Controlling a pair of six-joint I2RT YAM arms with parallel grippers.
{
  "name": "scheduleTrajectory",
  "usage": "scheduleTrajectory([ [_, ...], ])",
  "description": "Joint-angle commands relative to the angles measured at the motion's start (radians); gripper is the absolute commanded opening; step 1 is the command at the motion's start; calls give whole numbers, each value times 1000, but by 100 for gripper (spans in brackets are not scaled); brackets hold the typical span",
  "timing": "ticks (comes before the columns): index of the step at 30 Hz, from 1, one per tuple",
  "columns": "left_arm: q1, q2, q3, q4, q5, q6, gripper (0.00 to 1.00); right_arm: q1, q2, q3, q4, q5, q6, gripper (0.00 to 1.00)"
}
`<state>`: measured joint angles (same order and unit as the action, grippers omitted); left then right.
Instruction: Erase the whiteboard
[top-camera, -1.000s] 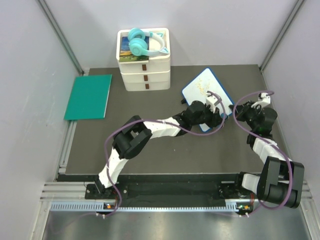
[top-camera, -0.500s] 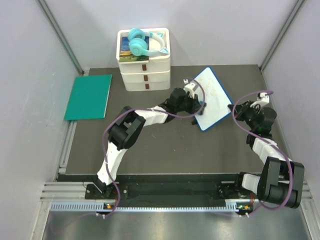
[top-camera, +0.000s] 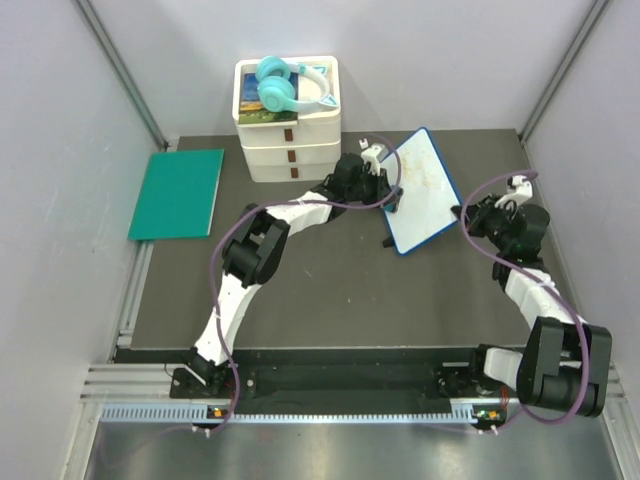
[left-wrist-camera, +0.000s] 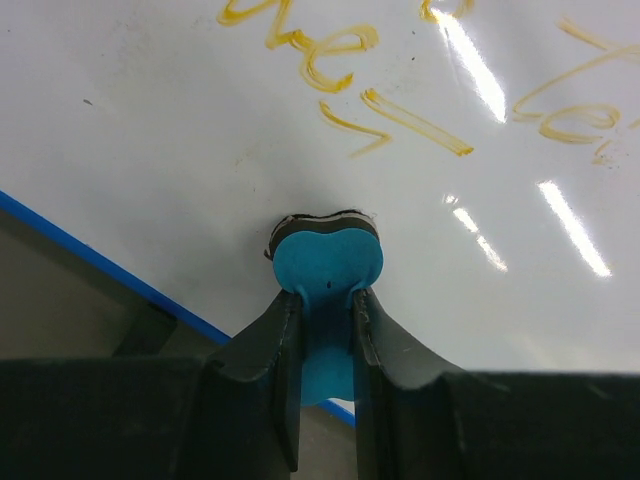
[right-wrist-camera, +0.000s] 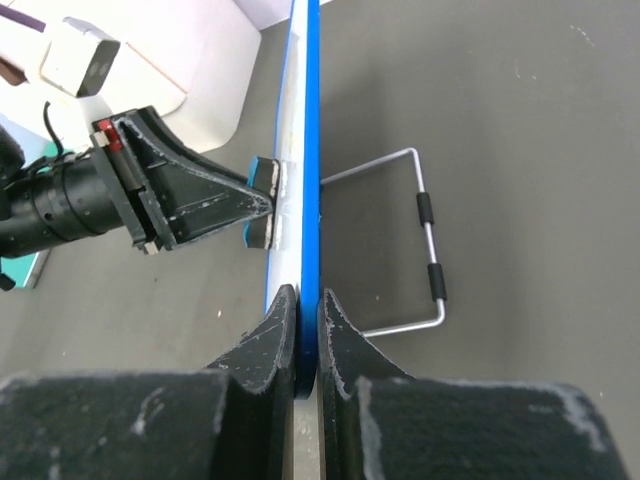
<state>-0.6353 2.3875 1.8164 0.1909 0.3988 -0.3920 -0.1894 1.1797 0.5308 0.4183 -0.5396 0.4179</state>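
Just right of the table's centre, the whiteboard (top-camera: 425, 190) stands tilted on its wire stand (right-wrist-camera: 425, 240), its blue frame pinched tight by the right gripper (right-wrist-camera: 300, 305) at the near right edge. The left gripper (left-wrist-camera: 325, 300), drawn narrow around a blue eraser (left-wrist-camera: 327, 262), presses the felt against the board's face low down, near the frame. Yellow scribbles (left-wrist-camera: 400, 110) lie unwiped above the eraser. The wipe in hand likely calls for sweeping the eraser up and across those marks with the pad flat and the pressure even. The right gripper would need to brace the frame so the board neither tips back on its stand nor slides. Pushing too hard could fold the board over. The strip beside the right gripper's hold may be hard to reach. Stacked white drawers (top-camera: 290, 150), with teal headphones (top-camera: 285, 85) on top, sit just behind the left arm and could crowd a wide stroke. A green mat (top-camera: 178, 192) lies well apart at the far left, out of the way.
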Motion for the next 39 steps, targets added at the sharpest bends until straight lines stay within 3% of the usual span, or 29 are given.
scheduleTrajectory([
  [1, -4, -34, -35, 39, -40, 30, 0, 33, 5, 54, -102, -154, -111, 0],
  [6, -3, -168, -173, 82, -124, 96, 0, 34, -6, 55, -148, -186, -117, 0],
  [14, 5, -264, -227, 59, -172, 136, 0, 34, -40, 47, -280, -218, -154, 0],
  [25, 5, -356, -315, 90, -233, 154, 0, 33, 87, 92, -328, -316, -160, 0],
  [28, 5, -329, -293, 96, -236, 150, 0, 34, 104, 119, -337, -324, -160, 0],
  [39, 5, -111, 1, 122, -175, 81, 0, 54, 176, 195, -407, -338, -194, 0],
])
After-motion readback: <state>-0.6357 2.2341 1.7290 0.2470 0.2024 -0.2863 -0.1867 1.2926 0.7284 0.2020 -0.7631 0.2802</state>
